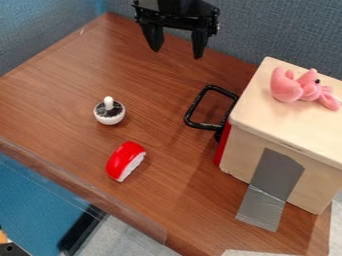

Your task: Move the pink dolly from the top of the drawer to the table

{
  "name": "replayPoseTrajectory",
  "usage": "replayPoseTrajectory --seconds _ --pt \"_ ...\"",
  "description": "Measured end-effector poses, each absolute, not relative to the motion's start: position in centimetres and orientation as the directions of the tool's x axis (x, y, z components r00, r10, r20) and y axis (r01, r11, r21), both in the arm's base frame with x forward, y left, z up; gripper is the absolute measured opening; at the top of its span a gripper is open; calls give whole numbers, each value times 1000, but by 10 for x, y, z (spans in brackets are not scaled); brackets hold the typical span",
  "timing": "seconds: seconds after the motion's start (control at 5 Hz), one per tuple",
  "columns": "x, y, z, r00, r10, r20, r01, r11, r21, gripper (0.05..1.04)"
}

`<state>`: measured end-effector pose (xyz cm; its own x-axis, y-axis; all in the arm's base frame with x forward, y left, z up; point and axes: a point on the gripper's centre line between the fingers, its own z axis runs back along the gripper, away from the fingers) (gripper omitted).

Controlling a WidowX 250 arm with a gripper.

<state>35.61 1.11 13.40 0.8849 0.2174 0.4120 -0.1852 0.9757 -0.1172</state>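
Observation:
The gripper hangs at the top of the view, over the back of the table, open with nothing between its fingers. The pink dolly, a small plush figure with a dark eye, lies on the pale wooden top of the drawer at the right. It is well to the right of the gripper and apart from it. The brown wood-grain table spreads out left of the drawer.
A black handle juts left from the drawer's red front. A white bowl-shaped thing with a knob and a red and white piece stand left of centre. Grey tape runs from the drawer's side to the table. Blue-grey panels border the back.

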Motion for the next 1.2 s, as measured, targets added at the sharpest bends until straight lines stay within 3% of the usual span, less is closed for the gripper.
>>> replayPoseTrajectory --seconds 0.2,0.8,1.0,1.2 --pt "356 11 125 896 220 385 -189 975 -116 999" --pt "389 -76 165 895 25 444 69 979 -193 999" --pt "394 -115 158 900 -78 429 186 959 -215 999" --pt "392 -144 132 915 -174 364 261 943 -207 999"
